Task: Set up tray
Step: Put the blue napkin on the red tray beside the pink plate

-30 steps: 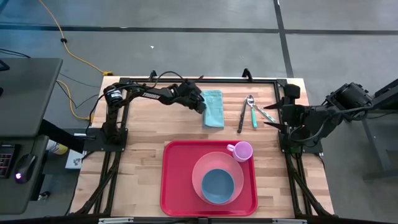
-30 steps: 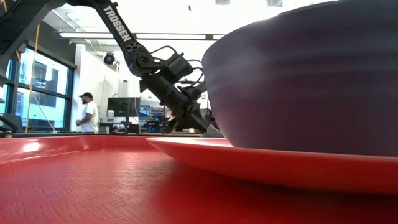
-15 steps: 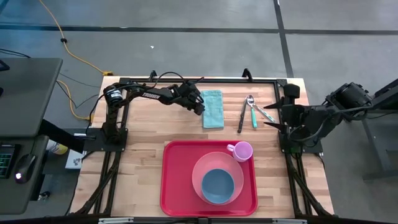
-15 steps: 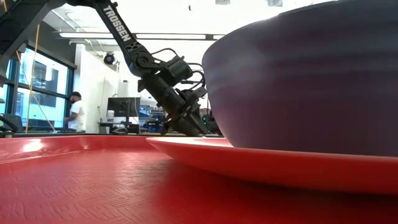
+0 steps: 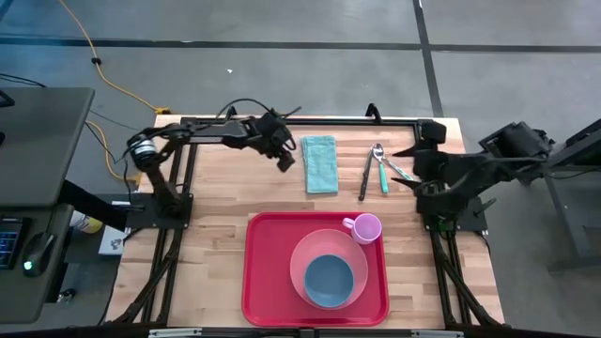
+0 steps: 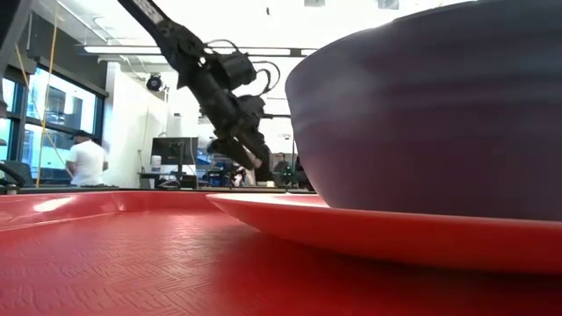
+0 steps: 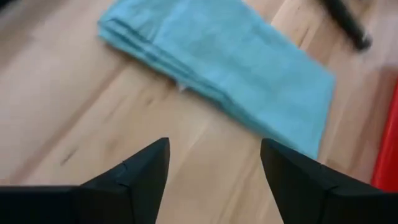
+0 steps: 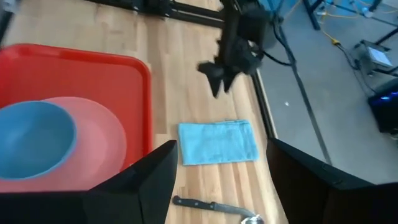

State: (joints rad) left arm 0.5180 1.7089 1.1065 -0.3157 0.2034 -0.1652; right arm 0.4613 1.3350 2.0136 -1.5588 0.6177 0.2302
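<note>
Over on the left side, the left gripper (image 5: 285,160) hangs above bare wood just beside the folded teal cloth (image 5: 320,163), and its wrist view shows its two dark fingers (image 7: 142,176) spread apart with nothing between them, so it is released, the cloth lying flat on the table (image 5: 211,202). Next along the far half of the table sit a dark-handled knife (image 5: 363,178) and a spoon and a teal-handled utensil (image 5: 381,169), side by side. Down toward the near edge, the tray (image 5: 261,272) rests flat on the wood, carrying a round pink plate (image 5: 306,255) with a blue bowl (image 5: 329,280) on it, and a small pink cup (image 5: 367,227) at the tray's far right corner. From table height, that bowl fills the upper right of the frame and a person (image 6: 85,160) stands in the room behind. Finally, at the right edge, the right gripper (image 5: 410,171) hovers just beside the cutlery, fingers (image 8: 152,183) parted and empty.
</note>
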